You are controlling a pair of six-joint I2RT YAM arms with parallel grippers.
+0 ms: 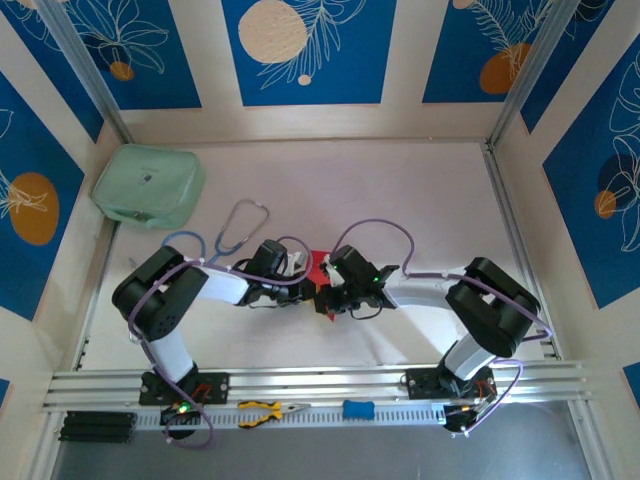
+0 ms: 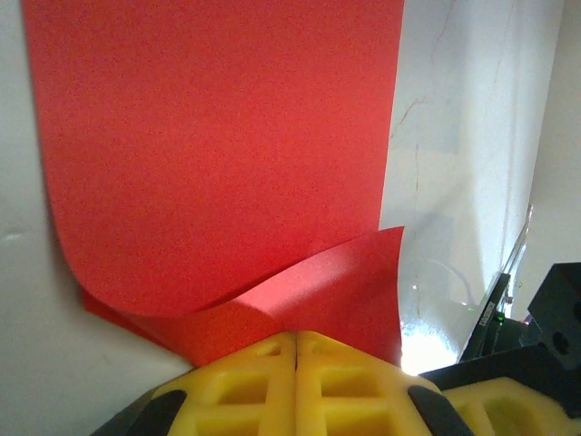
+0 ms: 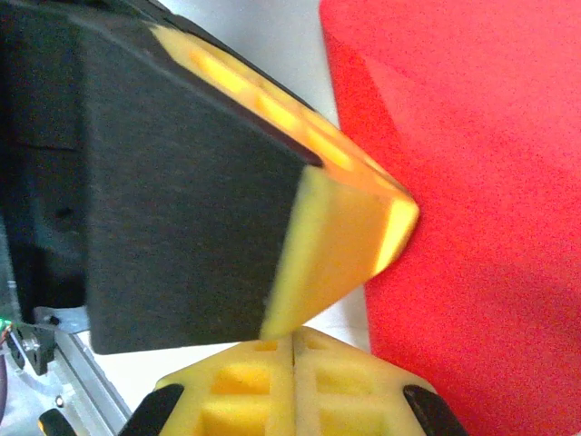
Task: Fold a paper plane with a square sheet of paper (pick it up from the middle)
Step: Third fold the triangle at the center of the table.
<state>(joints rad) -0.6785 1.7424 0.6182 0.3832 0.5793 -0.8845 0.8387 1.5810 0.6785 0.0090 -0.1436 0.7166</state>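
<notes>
My left gripper [image 2: 295, 341] clamped on the square sheet of paper [image 2: 218, 145], near edge curled, far edge cut off at 12 o'clock, right gripper [image 3: 292, 343] closed, empty

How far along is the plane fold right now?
Done: little; the bright red square sheet of paper mostly lies flat, without a sharp crease. In hand: the left gripper is shut on its near edge, which curls up off the white table; the right gripper is shut beside the sheet, holding nothing visible. Remaining: all the folding.
</notes>
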